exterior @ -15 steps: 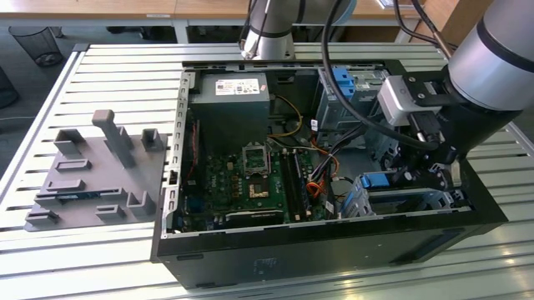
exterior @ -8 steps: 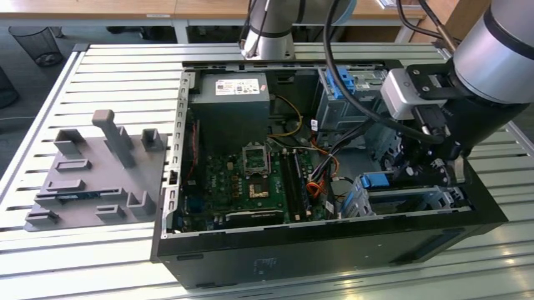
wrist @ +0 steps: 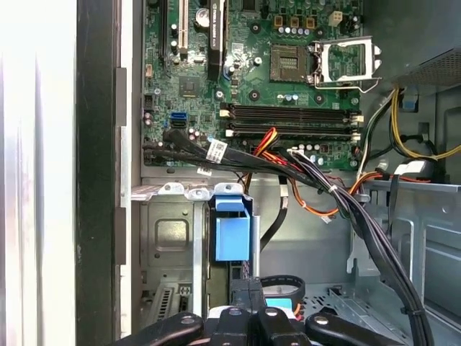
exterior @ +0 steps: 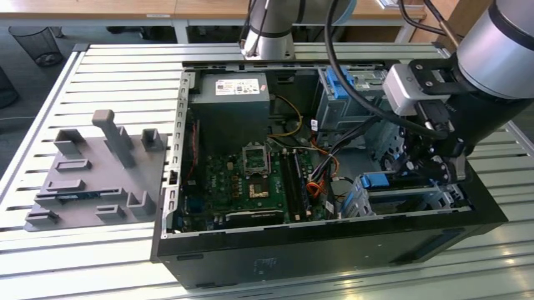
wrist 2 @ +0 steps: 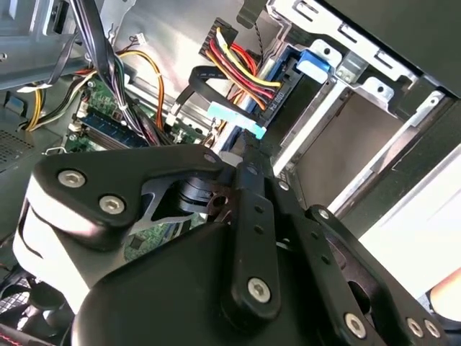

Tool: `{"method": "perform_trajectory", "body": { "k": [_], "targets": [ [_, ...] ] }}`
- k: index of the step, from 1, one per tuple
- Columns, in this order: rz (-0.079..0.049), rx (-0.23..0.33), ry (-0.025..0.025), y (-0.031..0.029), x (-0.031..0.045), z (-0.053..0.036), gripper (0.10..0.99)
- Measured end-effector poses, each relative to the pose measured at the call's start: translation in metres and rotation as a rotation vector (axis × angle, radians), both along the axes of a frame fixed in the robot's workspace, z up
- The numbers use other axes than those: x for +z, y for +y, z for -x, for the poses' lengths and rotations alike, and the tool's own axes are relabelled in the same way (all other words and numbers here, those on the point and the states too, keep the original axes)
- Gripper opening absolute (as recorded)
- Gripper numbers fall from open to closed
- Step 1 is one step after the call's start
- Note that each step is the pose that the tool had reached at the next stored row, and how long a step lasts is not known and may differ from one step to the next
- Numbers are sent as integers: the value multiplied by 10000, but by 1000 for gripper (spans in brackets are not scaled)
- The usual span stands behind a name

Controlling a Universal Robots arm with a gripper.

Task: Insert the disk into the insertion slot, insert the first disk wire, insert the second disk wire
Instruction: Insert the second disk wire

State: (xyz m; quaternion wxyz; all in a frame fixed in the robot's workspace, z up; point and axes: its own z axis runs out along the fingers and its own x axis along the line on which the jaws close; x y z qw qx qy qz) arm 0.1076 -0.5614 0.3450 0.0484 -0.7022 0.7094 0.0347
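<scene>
The disk (wrist: pixel 231 238), its blue carrier end showing, is sitting in the insertion slot (wrist: pixel 173 238) directly ahead of the pincer (wrist: pixel 248 317) in the first wrist view. In the second wrist view the pincer (wrist 2: pixel 248 155) is reaching toward the disk's back edge (wrist 2: pixel 284 86), where a red, yellow and black power lead (wrist 2: pixel 241 65) is already plugged in, while a black flat cable (wrist 2: pixel 198 86) with a pale blue connector (wrist 2: pixel 234 119) is hanging just beyond the fingertips. The pincer is closed, but whether it is gripping that connector cannot be told, since its black linkage is blocking the tips.

The step in hand appears to be seating a disk wire; doing it well would mean keeping the connector square to its socket and pressing straight in, clear of the loose bundle of black cables (wrist: pixel 324 187) crossing above the slot.

The exterior view is showing the arm's wrist (exterior: pixel 434 119) lowered into the open computer case (exterior: pixel 334 250) on the slatted bench (exterior: pixel 100 75), beside a grey fixture plate (exterior: pixel 92 175). The first wrist view alone is laying out the green motherboard (wrist: pixel 252 79) beyond the slot.
</scene>
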Motion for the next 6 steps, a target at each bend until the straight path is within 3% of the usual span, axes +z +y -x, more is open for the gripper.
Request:
{"method": "perform_trajectory", "body": {
  "k": [6],
  "targets": [
    [-4, 0, 5, 0, 33, 0, 106]
  ]
}}
